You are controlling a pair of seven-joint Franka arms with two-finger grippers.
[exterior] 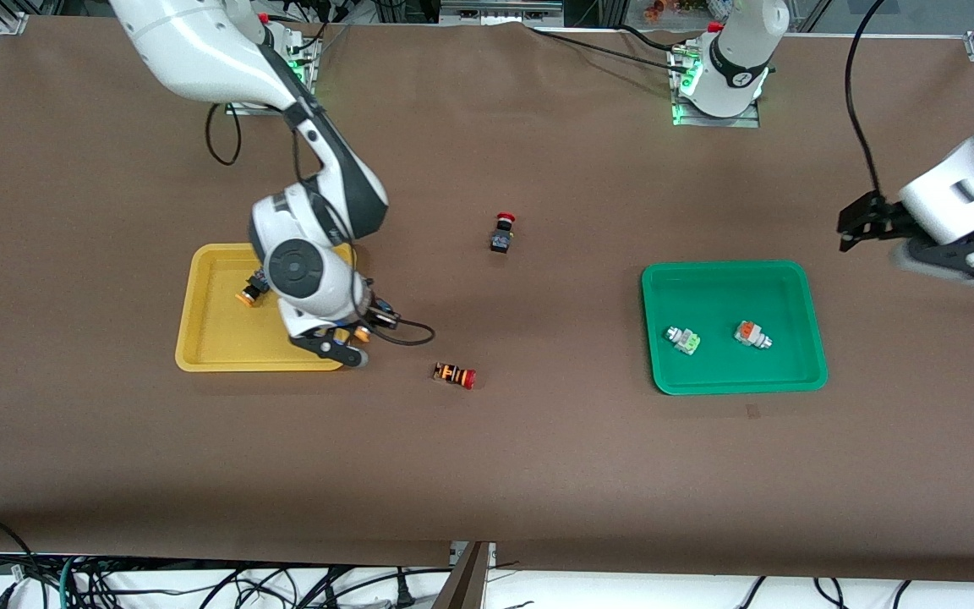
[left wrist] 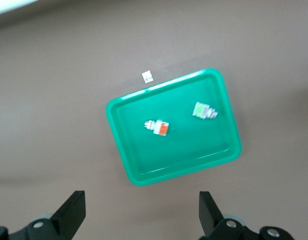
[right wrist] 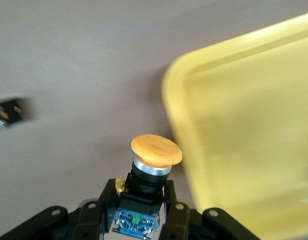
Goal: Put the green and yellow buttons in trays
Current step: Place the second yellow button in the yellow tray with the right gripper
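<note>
My right gripper (exterior: 350, 338) is shut on a dark button with an orange-yellow cap (right wrist: 156, 151), held just past the edge of the yellow tray (exterior: 208, 338) toward the table's middle; the tray also shows in the right wrist view (right wrist: 253, 125). A second orange-yellow-capped button (exterior: 252, 289) lies in the yellow tray. The green tray (exterior: 732, 381) holds a green-faced pale button (exterior: 684, 339) and an orange-marked pale button (exterior: 752, 335). My left gripper (exterior: 863, 222) is open and empty, up in the air past the green tray toward the left arm's end. Its view shows the green tray (left wrist: 144, 175) with both pale buttons.
A black switch with a red cap (exterior: 502, 233) stands on the table's middle. An orange-striped switch with a red cap (exterior: 455, 375) lies nearer the front camera, beside the yellow tray. A small white tag (left wrist: 148, 76) lies by the green tray.
</note>
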